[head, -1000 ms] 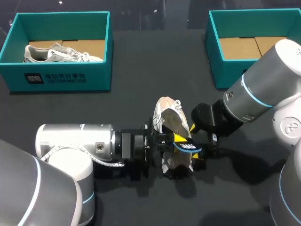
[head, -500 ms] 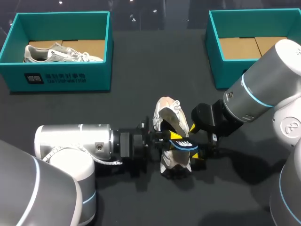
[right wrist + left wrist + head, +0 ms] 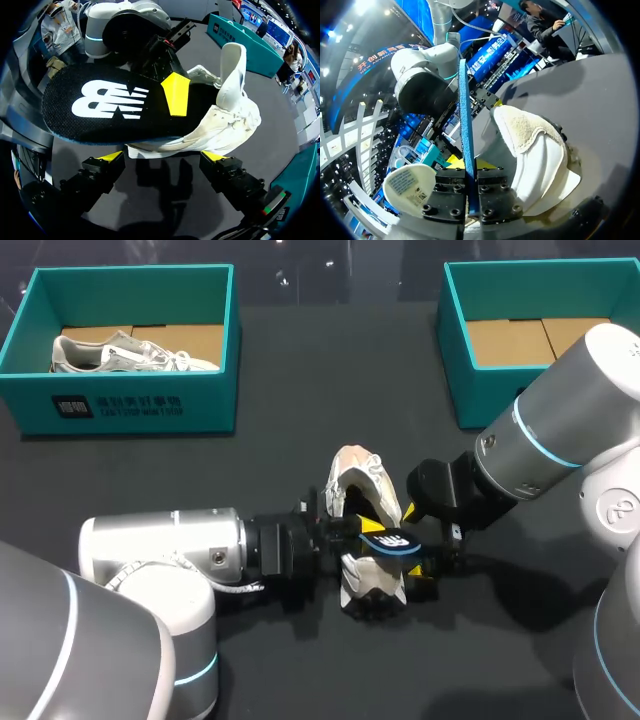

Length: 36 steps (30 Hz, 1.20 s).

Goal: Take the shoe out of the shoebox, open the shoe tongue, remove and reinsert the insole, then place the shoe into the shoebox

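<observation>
A white shoe [image 3: 362, 502] stands upright in the middle of the dark table [image 3: 300, 440]. My left gripper [image 3: 368, 532] reaches in from the left and is shut on the edge of the shoe's black insole [image 3: 393, 541], which is held just above the shoe's heel end. In the left wrist view the insole [image 3: 465, 115] stands edge-on between the fingers, with the shoe [image 3: 535, 150] beside it. My right gripper [image 3: 415, 550] is open at the shoe's right. In its own view the right gripper [image 3: 163, 156] spreads wide, with the insole [image 3: 110, 105] and shoe [image 3: 220, 125] ahead of it.
A teal shoebox [image 3: 120, 400] at the back left holds a second white shoe [image 3: 130, 352]. Another teal shoebox [image 3: 470, 390] stands at the back right showing a bare cardboard floor. My right arm [image 3: 560, 430] crosses in front of it.
My left gripper has lowered the insole a little. The shoe still stands upright. The right gripper has stayed in place.
</observation>
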{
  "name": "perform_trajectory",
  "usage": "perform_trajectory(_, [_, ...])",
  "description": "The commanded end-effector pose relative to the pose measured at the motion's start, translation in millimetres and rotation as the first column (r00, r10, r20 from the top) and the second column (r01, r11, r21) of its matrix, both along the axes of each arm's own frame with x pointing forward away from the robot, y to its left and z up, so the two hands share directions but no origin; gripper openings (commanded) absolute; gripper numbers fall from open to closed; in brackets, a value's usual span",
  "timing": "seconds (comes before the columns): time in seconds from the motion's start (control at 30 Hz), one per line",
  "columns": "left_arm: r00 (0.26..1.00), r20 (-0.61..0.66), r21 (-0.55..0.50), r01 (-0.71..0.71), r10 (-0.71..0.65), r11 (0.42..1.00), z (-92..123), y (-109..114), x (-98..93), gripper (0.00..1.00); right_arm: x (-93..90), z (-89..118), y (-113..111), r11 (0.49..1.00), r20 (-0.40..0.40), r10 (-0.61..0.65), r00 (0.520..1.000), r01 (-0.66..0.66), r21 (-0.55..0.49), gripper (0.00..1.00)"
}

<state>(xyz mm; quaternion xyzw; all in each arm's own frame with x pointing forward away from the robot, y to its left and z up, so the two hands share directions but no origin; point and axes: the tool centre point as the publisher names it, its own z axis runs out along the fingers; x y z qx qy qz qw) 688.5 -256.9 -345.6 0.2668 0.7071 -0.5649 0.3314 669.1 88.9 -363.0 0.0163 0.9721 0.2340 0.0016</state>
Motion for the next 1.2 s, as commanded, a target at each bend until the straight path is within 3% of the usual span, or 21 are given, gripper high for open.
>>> perform_trajectory(0.03, [1.0, -0.004, 0.016, -0.016, 0.016, 1.0, -5, -5, 7.7, 0.0, -1.5, 0, 0, 1.0, 0.003, -0.001, 1.0, 0.001, -0.002, 1.0])
perform_trajectory(0.13, [1.0, -0.013, 0.011, -0.019, 0.019, 1.0, -1, -3, 7.2, 0.02, -1.5, 0, 0, 1.0, 0.003, -0.001, 1.0, 0.001, -0.002, 1.0])
perform_trajectory(0.2, [1.0, -0.019, 0.0, -0.014, 0.014, 1.0, 3, -2, 4.1, 0.22, -1.5, 0, 0, 1.0, 0.003, -0.001, 1.0, 0.001, -0.002, 1.0])
perform_trajectory(0.3, [1.0, -0.026, -0.02, -0.002, 0.001, 1.0, 11, -2, -3.2, 0.25, -1.5, 0, 0, 1.0, 0.003, -0.001, 1.0, 0.001, -0.002, 1.0])
perform_trajectory(0.67, [0.997, -0.034, -0.053, 0.064, -0.066, 0.997, 34, -3, -26.1, 0.22, -1.5, 0, 0, 1.0, 0.003, -0.001, 1.0, 0.001, -0.002, 1.0])
perform_trajectory(0.73, [0.997, -0.029, -0.05, 0.069, -0.071, 0.996, 34, -4, -27.7, 0.15, -1.5, 0, 0, 1.0, 0.003, -0.001, 1.0, 0.001, -0.002, 1.0])
perform_trajectory(0.8, [0.997, -0.009, -0.038, 0.074, -0.074, 0.997, 32, -6, -28.9, 0.0, -1.5, 0, 0, 1.0, 0.003, -0.001, 1.0, 0.001, -0.002, 1.0])
perform_trajectory(0.97, [0.997, 0.018, -0.004, 0.077, -0.077, 0.997, 22, -8, -29.1, 0.0, -1.5, 0, 0, 1.0, 0.003, -0.001, 1.0, 0.001, -0.002, 1.0])
perform_trajectory(1.2, [0.998, 0.029, 0.029, 0.051, -0.052, 0.998, 5, -7, -12.4, 0.0, -1.5, 0, 0, 1.0, 0.003, -0.001, 1.0, 0.001, -0.002, 1.0])
